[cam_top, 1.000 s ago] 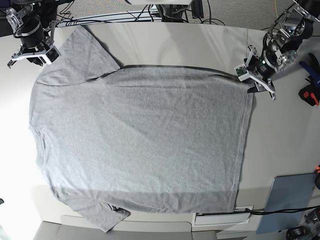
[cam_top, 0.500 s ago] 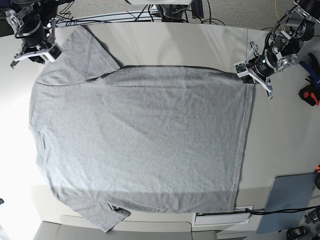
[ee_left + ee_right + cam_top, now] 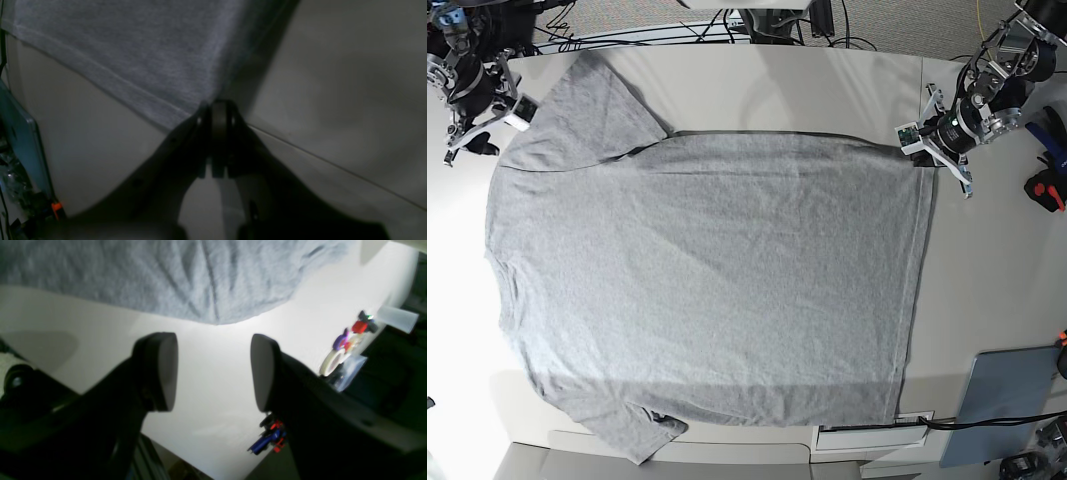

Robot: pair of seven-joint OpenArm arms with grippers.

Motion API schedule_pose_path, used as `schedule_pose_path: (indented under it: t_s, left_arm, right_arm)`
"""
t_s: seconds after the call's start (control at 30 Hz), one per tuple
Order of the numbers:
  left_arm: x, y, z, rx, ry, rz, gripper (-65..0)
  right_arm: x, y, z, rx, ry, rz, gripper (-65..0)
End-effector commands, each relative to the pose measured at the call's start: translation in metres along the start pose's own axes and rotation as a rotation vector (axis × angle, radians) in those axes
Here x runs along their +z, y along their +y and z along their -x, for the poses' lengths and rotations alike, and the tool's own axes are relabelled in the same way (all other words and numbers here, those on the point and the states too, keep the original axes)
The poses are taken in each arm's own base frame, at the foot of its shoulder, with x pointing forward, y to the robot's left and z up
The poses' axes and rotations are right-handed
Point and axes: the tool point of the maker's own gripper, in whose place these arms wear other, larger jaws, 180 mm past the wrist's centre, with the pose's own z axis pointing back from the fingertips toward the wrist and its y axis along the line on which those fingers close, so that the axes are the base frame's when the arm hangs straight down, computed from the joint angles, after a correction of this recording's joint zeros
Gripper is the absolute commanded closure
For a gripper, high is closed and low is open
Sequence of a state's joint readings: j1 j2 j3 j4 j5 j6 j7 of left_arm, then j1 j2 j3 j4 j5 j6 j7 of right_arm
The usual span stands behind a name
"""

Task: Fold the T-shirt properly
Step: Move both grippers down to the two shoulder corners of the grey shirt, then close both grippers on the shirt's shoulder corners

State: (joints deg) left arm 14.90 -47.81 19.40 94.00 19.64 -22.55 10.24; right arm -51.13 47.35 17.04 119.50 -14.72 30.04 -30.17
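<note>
The heather-grey T-shirt (image 3: 707,280) lies spread flat on the table with its plain side up, neck to the left and hem to the right. My left gripper (image 3: 924,157) is at the far hem corner. In the left wrist view it (image 3: 218,104) is shut, with the hem corner of the shirt (image 3: 140,60) pinched at the tips. My right gripper (image 3: 482,130) is open and empty, just left of the far sleeve. In the right wrist view it (image 3: 213,370) hangs over bare table, with the sleeve cloth (image 3: 173,276) beyond it and apart from it.
A blue-grey pad (image 3: 1007,400) lies at the front right and shows in the left wrist view (image 3: 20,143). A red-and-black tool (image 3: 1047,190) lies at the right edge. A tape roll with small colourful items (image 3: 343,346) lies past the table's left side. Cables (image 3: 677,25) run behind the table.
My right gripper has moved left, off the sleeve towards the table's left edge. My left gripper has shifted slightly back at the hem corner. The shirt lies as before.
</note>
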Motion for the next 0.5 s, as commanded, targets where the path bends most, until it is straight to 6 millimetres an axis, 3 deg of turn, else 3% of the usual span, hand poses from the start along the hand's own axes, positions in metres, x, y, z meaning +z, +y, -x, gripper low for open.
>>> schedule_pose_path:
  t_s: [0.0, 0.13, 0.27, 0.47]
  left_arm:
    - [0.002, -0.018, 0.012, -0.009, 0.047, 0.074, 0.0]
    - [-0.003, -0.021, 0.003, 0.010, 0.029, 0.072, 0.0]
    - [-0.010, -0.027, -0.013, 0.043, -0.007, 0.072, 0.0]
    - [-0.012, -0.029, -0.015, 0.054, 0.003, 0.071, 0.0]
  right_arm:
    - [0.000, -0.005, 0.000, 0.025, -0.006, 0.004, -33.9]
    - [-0.010, 0.024, 0.008, 0.042, 0.011, -0.073, -33.9]
    - [-0.023, 0.049, 0.000, 0.106, 0.010, -0.123, -33.9]
    - [-0.044, 0.064, -0.008, 0.134, 0.036, -0.143, -33.9]
